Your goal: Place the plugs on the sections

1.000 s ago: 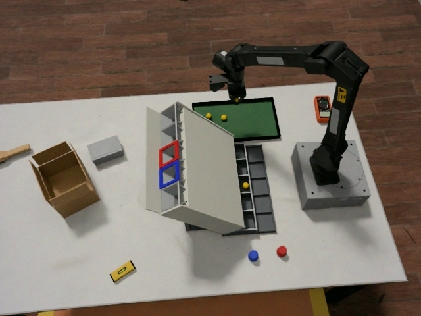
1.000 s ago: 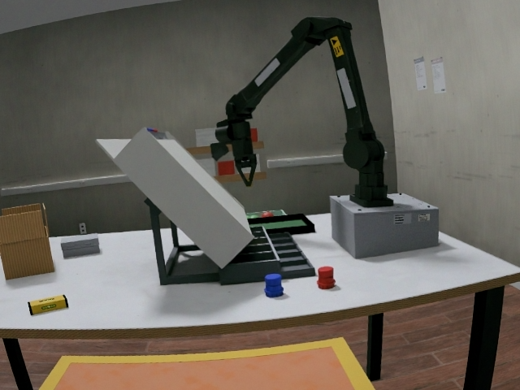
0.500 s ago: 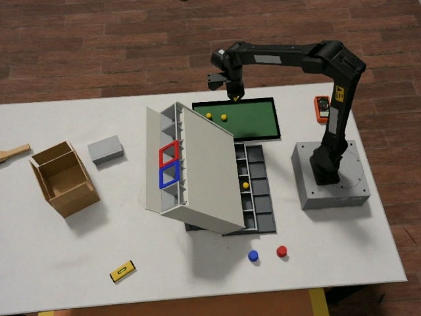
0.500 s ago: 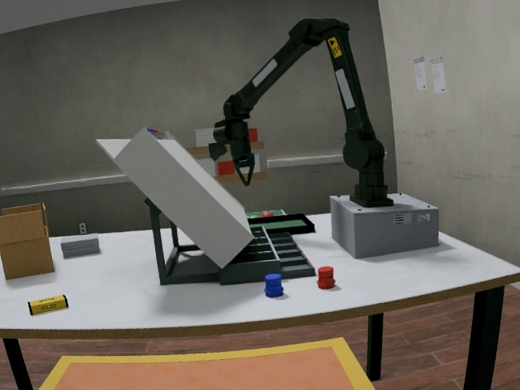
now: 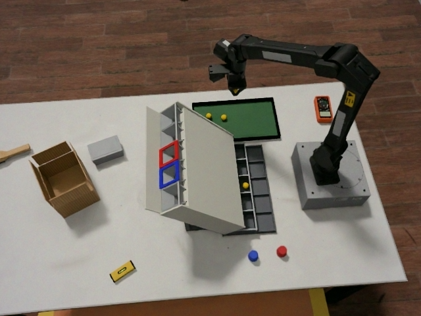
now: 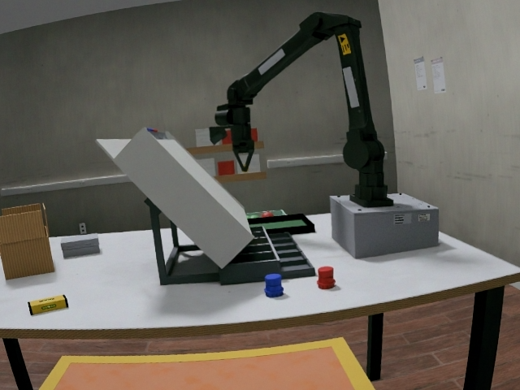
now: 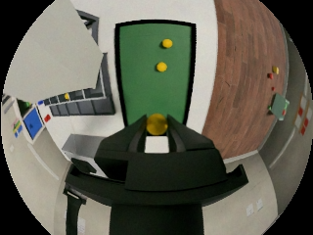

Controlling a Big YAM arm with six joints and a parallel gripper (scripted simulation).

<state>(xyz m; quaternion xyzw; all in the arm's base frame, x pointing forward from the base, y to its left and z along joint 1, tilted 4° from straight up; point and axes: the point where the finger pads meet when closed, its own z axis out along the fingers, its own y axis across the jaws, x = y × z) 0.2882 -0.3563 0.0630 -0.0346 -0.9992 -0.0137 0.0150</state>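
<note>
My gripper (image 5: 235,90) is shut on a yellow marble (image 7: 156,124) and holds it high above the far edge of the green marble tray (image 5: 249,118). Two more yellow marbles (image 5: 208,116) (image 5: 223,117) lie at the tray's left end. The red-banded funnel (image 5: 168,153) and the blue-banded funnel (image 5: 168,174) sit side by side in the row of compartments along the left edge of the white sloped cover (image 5: 207,173). One yellow marble (image 5: 245,185) lies in the middle section of the grey section rack (image 5: 253,187). The blue plug (image 5: 252,255) and the red plug (image 5: 281,251) stand on the table in front of the rack.
An open cardboard box (image 5: 62,178), a grey block (image 5: 104,149) and a wooden handle (image 5: 13,151) lie at the left. A yellow spirit level (image 5: 122,270) lies near the front edge. An orange meter (image 5: 323,108) lies beside the arm's grey base (image 5: 329,175).
</note>
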